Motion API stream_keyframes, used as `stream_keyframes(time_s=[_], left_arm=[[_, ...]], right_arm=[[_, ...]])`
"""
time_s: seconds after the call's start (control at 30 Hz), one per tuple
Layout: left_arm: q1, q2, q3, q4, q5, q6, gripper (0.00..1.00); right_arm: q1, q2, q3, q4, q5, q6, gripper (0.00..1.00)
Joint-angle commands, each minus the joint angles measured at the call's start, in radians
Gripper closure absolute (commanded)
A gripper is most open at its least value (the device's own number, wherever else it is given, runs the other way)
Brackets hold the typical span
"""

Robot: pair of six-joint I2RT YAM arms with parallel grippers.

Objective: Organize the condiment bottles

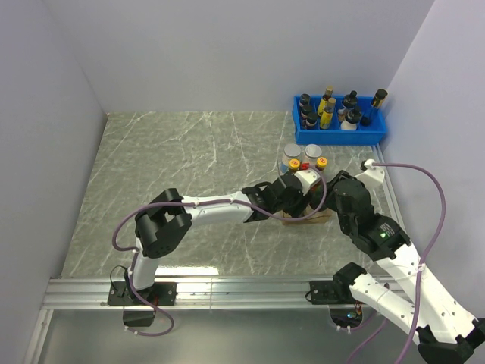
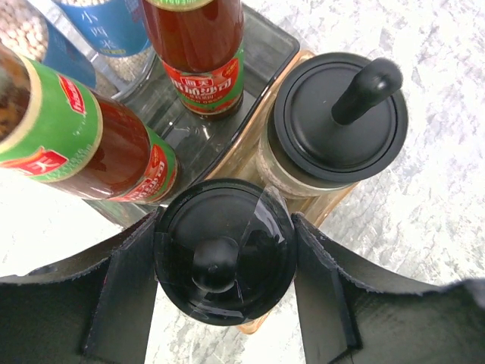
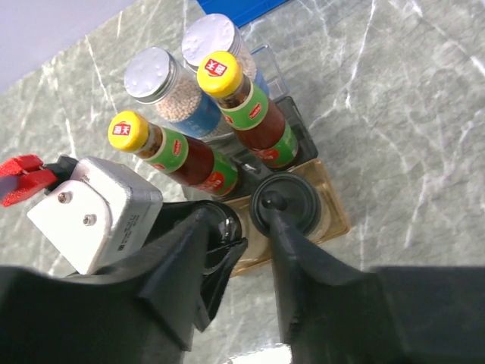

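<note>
High rear overview; two close downward wrist views sharing black-capped bottles [image 2: 333,117].

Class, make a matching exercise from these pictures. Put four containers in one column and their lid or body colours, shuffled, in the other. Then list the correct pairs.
Column A
1. tall brown glass sauce bottle
2. squat clear jar of pale grains
3. small round bottle held in the left end effector
4. rectangular plastic bin at the table's far edge

Column B
a. silver lid
b. blue body
c. yellow cap
d. black lid with a knob

Pairs: 1-c, 2-a, 3-d, 4-b
</note>
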Motion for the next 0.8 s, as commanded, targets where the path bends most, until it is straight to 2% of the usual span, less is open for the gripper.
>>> stream_keyframes(time_s=[0.0, 0.17, 0.4, 0.53, 0.57, 0.6, 0.77], left_arm=[[0.008, -0.005, -0.005, 0.097, -0.074, -0.004, 0.44], [0.008, -0.010, 0.001, 0.096, -0.081, -0.021, 0.31], [0.008, -0.115, 0.000, 0.105, -0.134, -0.082, 0.27], [0.008, -0.232, -0.009, 0.071, -0.166, -0.127, 0.22], [0.008, -0.250, -0.014, 0.067, -0.173, -0.133, 0.13], [0.008, -0.267, -0.020, 0.064, -0.176, -0.136, 0.10], [0.008, -0.324, -0.042, -0.005, -0.217, -0.170, 0.08]], right_arm=[[-0.008, -0.001, -0.012, 0.029, -0.001, -0.005, 0.49], [-0.006, 0.005, -0.008, 0.023, -0.004, -0.007, 0.30], [-0.008, -0.004, 0.003, 0.027, -0.006, -0.025, 0.10], [-0.008, 0.001, 0.014, 0.020, 0.010, -0.024, 0.06], [-0.008, 0.001, 0.014, 0.023, 0.011, -0.024, 0.05], [-0.009, 0.001, 0.014, 0.030, 0.010, -0.024, 0.05], [-0.008, 0.014, 0.026, 0.032, 0.011, -0.008, 0.03]])
